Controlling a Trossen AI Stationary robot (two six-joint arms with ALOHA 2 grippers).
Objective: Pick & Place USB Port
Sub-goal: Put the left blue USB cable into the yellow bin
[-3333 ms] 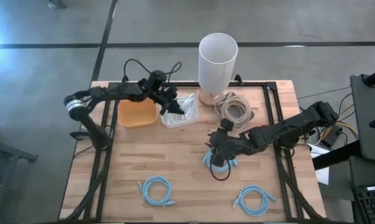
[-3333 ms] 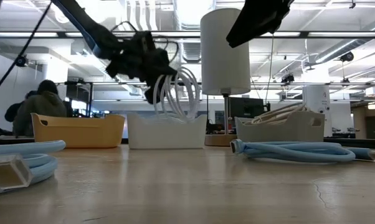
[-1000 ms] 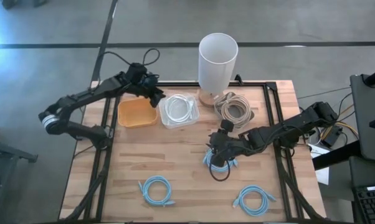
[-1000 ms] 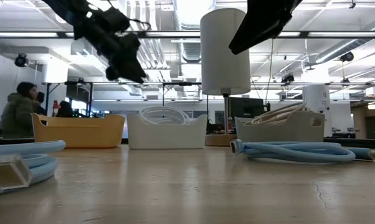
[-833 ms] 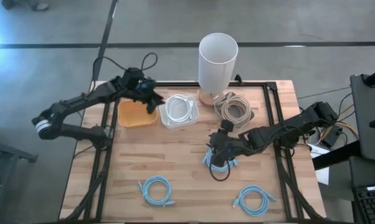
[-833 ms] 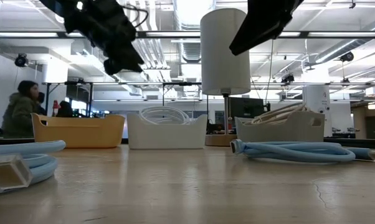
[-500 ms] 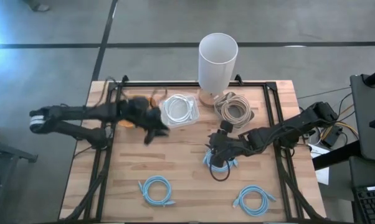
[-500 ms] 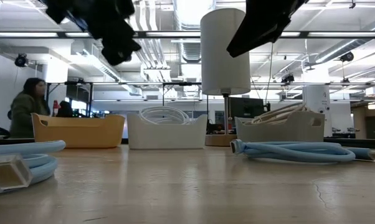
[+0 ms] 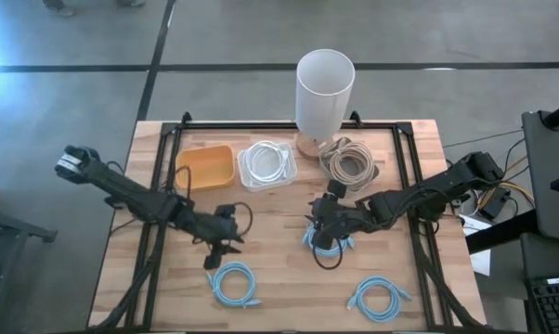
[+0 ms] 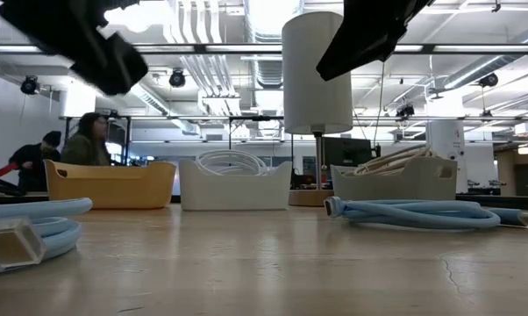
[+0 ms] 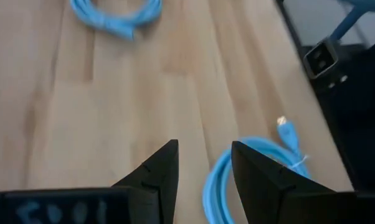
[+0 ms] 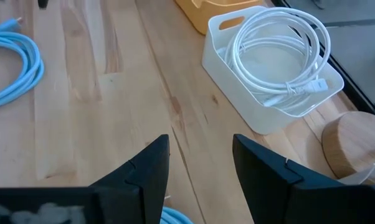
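Note:
Three coiled light-blue USB cables lie flat on the wooden table: one at the near left (image 9: 233,283), one at the near right (image 9: 380,299), and one mid-table (image 9: 347,243), partly under my right gripper. My left gripper (image 9: 214,260) hangs open above bare wood just far of the near-left coil (image 11: 250,180), nothing between its fingers. My right gripper (image 9: 320,239) stands open over the mid-table coil, and its wrist view (image 12: 200,155) shows only table between the fingers. A white cable (image 12: 281,50) lies coiled in the white bin (image 9: 267,165).
Along the far edge stand an orange bin (image 9: 205,165), the white bin, a bin of beige cable (image 9: 349,160) and a tall white cylinder on a wooden foot (image 9: 324,93). Black frame rails (image 9: 159,232) run along both table sides. People show in the room behind (image 10: 89,140).
My left gripper has swung from above the white bin at the far edge toward the table's near edge and a little down, rolling as it went. It now hangs beside the near-left blue coil, opened wider.

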